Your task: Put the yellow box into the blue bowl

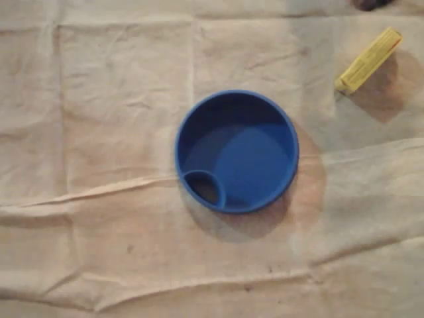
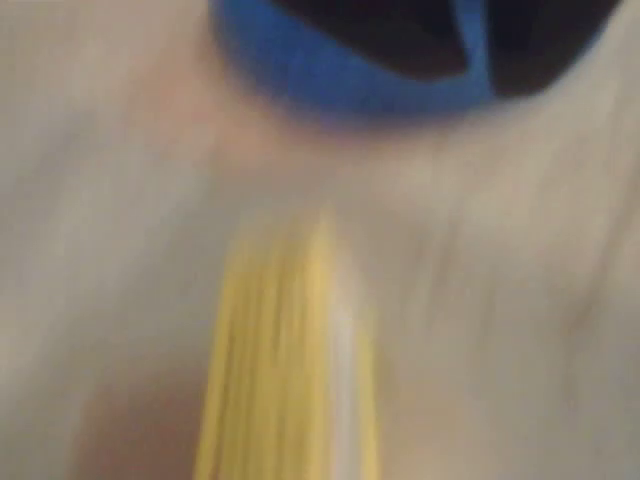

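In the overhead view the yellow box (image 1: pixel 368 59), long and narrow, lies slanted at the top right of the cloth with a brownish shadow to its lower right. The round blue bowl (image 1: pixel 236 151) sits at the middle, holding only a small inner cup-shaped pocket at its lower left. In the blurred wrist view the yellow box (image 2: pixel 290 360) runs up from the bottom edge, and the blue bowl (image 2: pixel 350 80) lies beyond it at the top. No fingers can be made out around the box.
A creased beige cloth (image 1: pixel 99 132) covers the whole table, with raised folds across the lower half. A dark object (image 1: pixel 368 3) pokes in at the top right edge.
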`<action>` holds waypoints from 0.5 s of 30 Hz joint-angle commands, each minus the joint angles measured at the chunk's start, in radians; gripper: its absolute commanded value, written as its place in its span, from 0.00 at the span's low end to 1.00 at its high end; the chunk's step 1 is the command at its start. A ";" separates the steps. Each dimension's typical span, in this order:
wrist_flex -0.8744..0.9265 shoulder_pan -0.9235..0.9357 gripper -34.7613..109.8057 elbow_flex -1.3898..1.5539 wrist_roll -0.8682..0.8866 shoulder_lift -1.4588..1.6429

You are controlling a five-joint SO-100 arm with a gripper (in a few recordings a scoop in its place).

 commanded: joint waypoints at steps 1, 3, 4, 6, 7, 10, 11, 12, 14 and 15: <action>0.003 -0.064 0.24 -0.063 0.028 -0.003; 0.000 -0.095 0.24 -0.063 0.069 -0.008; 0.000 -0.110 0.25 -0.063 0.084 -0.008; 0.000 -0.143 0.25 -0.063 0.115 -0.008; 0.000 -0.153 0.26 -0.063 0.123 -0.008; 0.000 -0.173 0.31 -0.063 0.130 -0.008; 0.000 -0.173 0.33 -0.063 0.130 -0.008; 0.000 -0.173 0.35 -0.063 0.132 -0.006; 0.000 -0.166 0.38 -0.063 0.126 -0.008; -0.003 -0.164 0.39 -0.061 0.126 -0.008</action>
